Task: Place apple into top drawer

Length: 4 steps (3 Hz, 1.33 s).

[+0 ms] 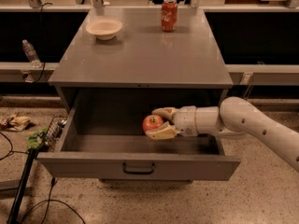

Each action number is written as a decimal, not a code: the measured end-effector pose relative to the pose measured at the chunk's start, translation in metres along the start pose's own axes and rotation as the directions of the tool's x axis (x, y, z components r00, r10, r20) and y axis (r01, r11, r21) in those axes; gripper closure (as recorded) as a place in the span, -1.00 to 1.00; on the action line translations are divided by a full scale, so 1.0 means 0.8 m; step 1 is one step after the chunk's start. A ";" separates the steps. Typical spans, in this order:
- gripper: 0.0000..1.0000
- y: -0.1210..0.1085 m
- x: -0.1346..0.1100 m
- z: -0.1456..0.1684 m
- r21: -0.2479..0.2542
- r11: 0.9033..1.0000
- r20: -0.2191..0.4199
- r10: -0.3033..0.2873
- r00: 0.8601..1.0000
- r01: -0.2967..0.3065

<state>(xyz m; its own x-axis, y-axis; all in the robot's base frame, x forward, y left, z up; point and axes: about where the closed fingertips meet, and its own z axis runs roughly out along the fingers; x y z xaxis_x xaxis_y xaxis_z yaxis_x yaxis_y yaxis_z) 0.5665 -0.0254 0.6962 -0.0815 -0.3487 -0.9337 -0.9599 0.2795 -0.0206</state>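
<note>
My gripper (157,123) reaches inside the open top drawer (88,165), jaws spread just apple-wide, clamped on the apple (151,123) above and below.

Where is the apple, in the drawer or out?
In. The apple is inside the open drawer, below its rim, gripped by the claw, which is in there too.

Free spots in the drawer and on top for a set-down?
In the top drawer, floor bare from left wall to the apple. Right half crowded: pincer shut on the apple, arm crossing the right side. On the cabinet top, front and middle bare; bowl back left, Coca-Cola can back right.
</note>
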 end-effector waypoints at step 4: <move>-0.32 -0.009 0.050 0.045 0.022 0.995 -0.091 -0.096 0.991 0.099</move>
<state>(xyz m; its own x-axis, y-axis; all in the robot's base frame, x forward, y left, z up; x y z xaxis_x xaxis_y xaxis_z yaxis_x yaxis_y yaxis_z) 0.5797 -0.0090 0.6457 -0.0127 -0.4544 -0.8907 -0.9572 0.2632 -0.1206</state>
